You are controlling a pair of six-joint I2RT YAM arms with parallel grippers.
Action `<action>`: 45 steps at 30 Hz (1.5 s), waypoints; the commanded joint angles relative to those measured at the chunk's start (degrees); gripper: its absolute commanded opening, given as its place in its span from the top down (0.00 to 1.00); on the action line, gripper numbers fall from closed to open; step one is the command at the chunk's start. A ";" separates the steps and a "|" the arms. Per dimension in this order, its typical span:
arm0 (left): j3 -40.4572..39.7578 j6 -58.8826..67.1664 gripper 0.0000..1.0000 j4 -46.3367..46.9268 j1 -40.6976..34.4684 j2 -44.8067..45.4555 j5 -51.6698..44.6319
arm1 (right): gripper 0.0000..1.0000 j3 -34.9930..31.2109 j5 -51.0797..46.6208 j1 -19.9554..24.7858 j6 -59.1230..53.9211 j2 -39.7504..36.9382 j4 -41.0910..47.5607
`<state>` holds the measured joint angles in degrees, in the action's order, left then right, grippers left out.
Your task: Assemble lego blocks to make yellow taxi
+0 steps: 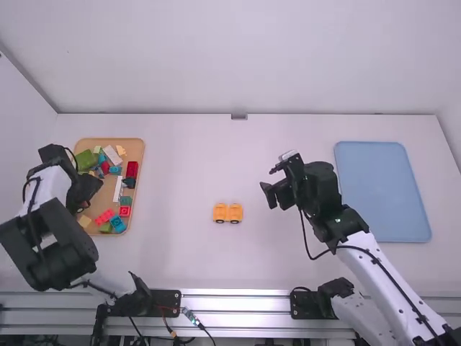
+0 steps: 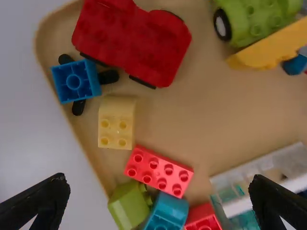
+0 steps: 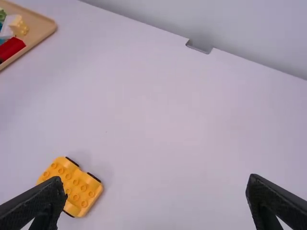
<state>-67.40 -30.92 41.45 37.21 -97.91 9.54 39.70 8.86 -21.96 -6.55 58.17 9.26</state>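
- On the tabletop (image 1: 180,166), to the right of the tan tray (image 1: 135,148) and well apart from it: yellow wheeled base (image 1: 227,213), upright, studs facing up.
- Directly above the tan tray: left pincer (image 1: 85,191), released, with fingers spread wide.
- Over the tabletop, farther right of the tan tray than the yellow wheeled base: right pincer (image 1: 274,196), also released, fingers well apart.
- Inside the tan tray, beneath the left pincer: red wheeled piece (image 2: 134,43), pale yellow block (image 2: 116,123), coral brick (image 2: 159,171), lime green block (image 2: 128,206), teal curved block (image 2: 168,212) and white frame piece (image 2: 266,177).
- Near the tan tray's rim: blue block (image 2: 74,82) over a black part (image 2: 78,106).
- Also inside the tan tray: green wheeled piece (image 2: 259,19) with yellow curved piece (image 2: 268,48) close beside.
- Toward the tan tray's far end: green plate (image 1: 86,159), white brick (image 1: 113,155) and dark red brick (image 1: 132,169).
- Flat on the tabletop, far to the right of the tan tray: light blue mat (image 1: 382,194).
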 commanded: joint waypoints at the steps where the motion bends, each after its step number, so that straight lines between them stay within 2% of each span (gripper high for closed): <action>1: -1.73 -1.16 0.01 1.66 2.14 -2.91 -1.16 | 0.01 1.60 0.20 -0.17 0.07 0.03 0.14; 11: 3.41 0.74 0.01 -2.91 3.63 -3.83 -1.92 | 0.01 1.60 0.22 -0.28 -0.79 0.05 0.10; 15: 8.57 4.83 0.01 -9.03 3.67 -3.83 -7.04 | 0.01 1.60 0.22 -0.17 -1.03 0.05 0.16; 19: 10.75 1.55 0.00 -10.14 3.74 -3.83 -1.88 | 0.01 1.60 -0.19 -0.17 -1.01 0.05 0.16; 30: 11.58 8.13 0.01 -15.74 3.74 -3.83 -2.67 | 0.01 1.60 0.03 -0.17 -1.01 0.05 0.16; 38: 11.65 11.28 0.00 -16.31 9.77 -3.83 -10.19 | 0.01 1.60 0.00 -0.17 -1.01 0.05 -0.03; 43: 13.18 14.32 0.04 -18.86 11.43 -3.83 -12.92 | 0.01 1.60 0.00 -0.17 -1.01 0.05 -0.03; 45: 14.10 16.24 0.11 -20.83 10.88 -3.83 -14.88 | 0.01 1.60 0.03 -0.17 -1.01 0.05 -0.03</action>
<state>-54.92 -17.80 21.80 48.93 -101.38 0.27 39.68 8.82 -21.98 -7.66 58.17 9.21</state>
